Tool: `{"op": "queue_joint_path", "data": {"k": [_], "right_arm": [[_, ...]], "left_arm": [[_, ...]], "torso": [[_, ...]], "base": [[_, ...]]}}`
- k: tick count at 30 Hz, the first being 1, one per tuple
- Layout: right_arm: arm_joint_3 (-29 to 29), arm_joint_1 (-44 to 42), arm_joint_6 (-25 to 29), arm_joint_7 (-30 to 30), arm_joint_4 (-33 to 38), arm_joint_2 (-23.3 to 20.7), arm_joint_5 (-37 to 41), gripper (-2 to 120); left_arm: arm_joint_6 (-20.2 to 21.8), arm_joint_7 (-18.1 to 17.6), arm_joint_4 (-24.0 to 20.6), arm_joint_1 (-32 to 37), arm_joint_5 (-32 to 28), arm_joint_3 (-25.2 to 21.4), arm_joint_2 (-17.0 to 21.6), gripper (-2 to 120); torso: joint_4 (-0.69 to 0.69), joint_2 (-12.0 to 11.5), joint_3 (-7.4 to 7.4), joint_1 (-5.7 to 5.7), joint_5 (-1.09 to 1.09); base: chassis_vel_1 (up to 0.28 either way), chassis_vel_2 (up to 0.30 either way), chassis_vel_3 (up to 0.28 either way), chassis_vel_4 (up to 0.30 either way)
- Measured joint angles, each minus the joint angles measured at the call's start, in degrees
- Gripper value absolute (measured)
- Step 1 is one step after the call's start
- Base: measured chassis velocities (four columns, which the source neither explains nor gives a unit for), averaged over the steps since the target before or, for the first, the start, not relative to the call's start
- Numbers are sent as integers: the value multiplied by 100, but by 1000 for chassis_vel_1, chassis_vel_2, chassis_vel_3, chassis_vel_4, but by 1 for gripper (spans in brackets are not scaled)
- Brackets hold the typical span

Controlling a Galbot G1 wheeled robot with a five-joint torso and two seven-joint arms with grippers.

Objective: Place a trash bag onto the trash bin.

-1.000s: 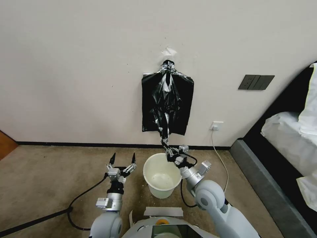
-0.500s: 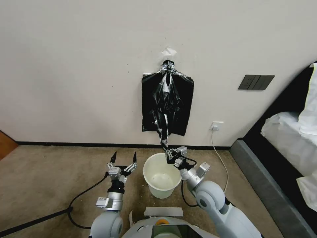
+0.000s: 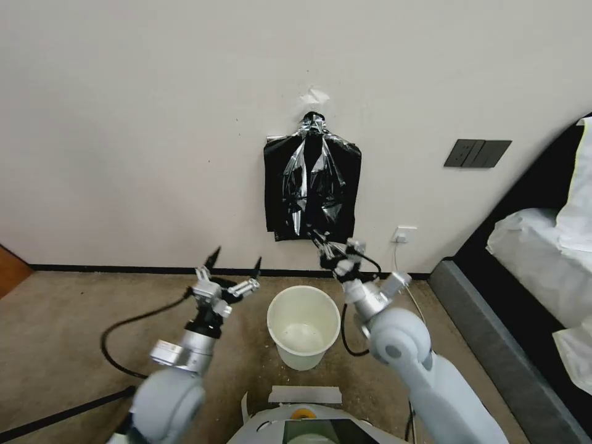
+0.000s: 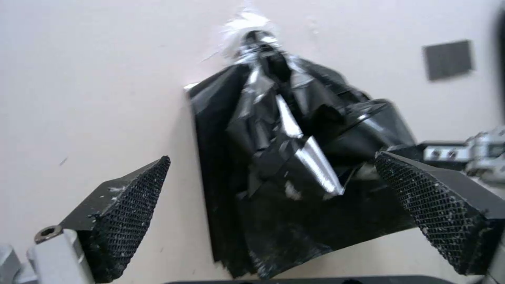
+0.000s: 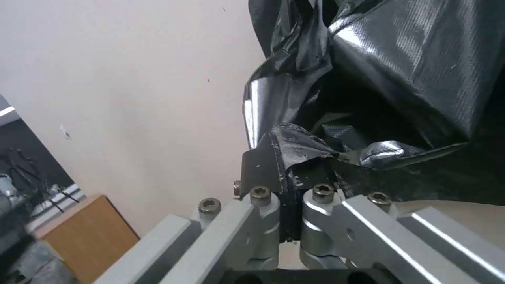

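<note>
Crowding right gripper [image 3: 325, 242]: bag bundle [image 3: 277, 203]

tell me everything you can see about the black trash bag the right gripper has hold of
The thin, glossy black plastic trash bag hangs crinkled and loose against the wall, in front of the flat rectangular bundle of black bags, its top gathered at the same taped point. Silvery highlights run down its folds. Its lower end is pinched between the shut fingers of the right gripper, above and behind the round cream-white plastic trash bin. The open left gripper is apart from it.
</note>
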Motion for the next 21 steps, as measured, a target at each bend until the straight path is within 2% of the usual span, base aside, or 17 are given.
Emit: {"op": "queue_joint_path", "data": {"k": [2,3,4,6,7,8,9,10,11,13,14,17,18,21], "right_arm": [[-32,-20,-11,-6,-27,28,-117,0],[-32,-20,-11,-6,-27,28,-117,0],[-52,-65,-19,-16,-53,93,-261,0],[-53,-91,-21,-26,-65,117,-352,0],[-53,-91,-21,-26,-65,117,-352,0],[-45,-115,-22,-40,-69,126,-414,0],[-34,-124,-22,-44,-70,129,-429,0],[-34,-124,-22,-44,-70,129,-429,0],[-9,-137,-22,-48,-68,131,-441,0],[78,-198,-21,-87,-41,128,-459,0],[78,-198,-21,-87,-41,128,-459,0],[200,-321,-19,-150,16,98,-473,0],[200,-321,-19,-150,16,98,-473,0],[293,-405,-14,-182,64,51,-473,0]], "left_arm": [[110,-45,35,-369,-256,59,430,100],[110,-45,35,-369,-256,59,430,100],[234,-87,187,-1076,-615,277,1061,100],[289,-97,336,-1605,-782,573,1440,100],[289,-97,336,-1605,-782,573,1440,100],[345,-101,522,-2288,-913,1084,1808,100],[369,-101,622,-2713,-967,1404,1969,100],[369,-101,622,-2713,-967,1404,1969,100],[402,-105,717,-3178,-1009,1780,2093,100],[518,-106,1011,-4601,-1086,3076,2194,100],[518,-106,1011,-4601,-1086,3076,2194,100],[731,-131,1325,-6191,-1171,4549,1986,100],[731,-131,1325,-6191,-1171,4549,1986,100],[923,-58,1460,-7146,-1219,5504,1962,100]], "torso": [[0,0,0,0,2],[0,0,0,0,2],[-1,0,0,0,0],[-2,0,0,0,3],[-2,0,0,0,3],[-1,0,0,0,0],[0,0,0,0,0],[0,0,0,0,0],[2,0,0,0,2],[2,0,0,0,2],[2,0,0,0,2],[-3,0,0,1,2],[-3,0,0,1,2],[0,0,0,0,3]], "base": [[0,0,0,0],[0,0,0,0],[0,0,0,0],[0,0,0,0],[0,0,0,0],[0,0,0,0],[0,0,0,0],[0,0,0,0],[0,0,0,0],[0,0,0,0],[0,0,0,0],[0,0,0,0],[0,0,0,0],[0,0,0,0]]}}
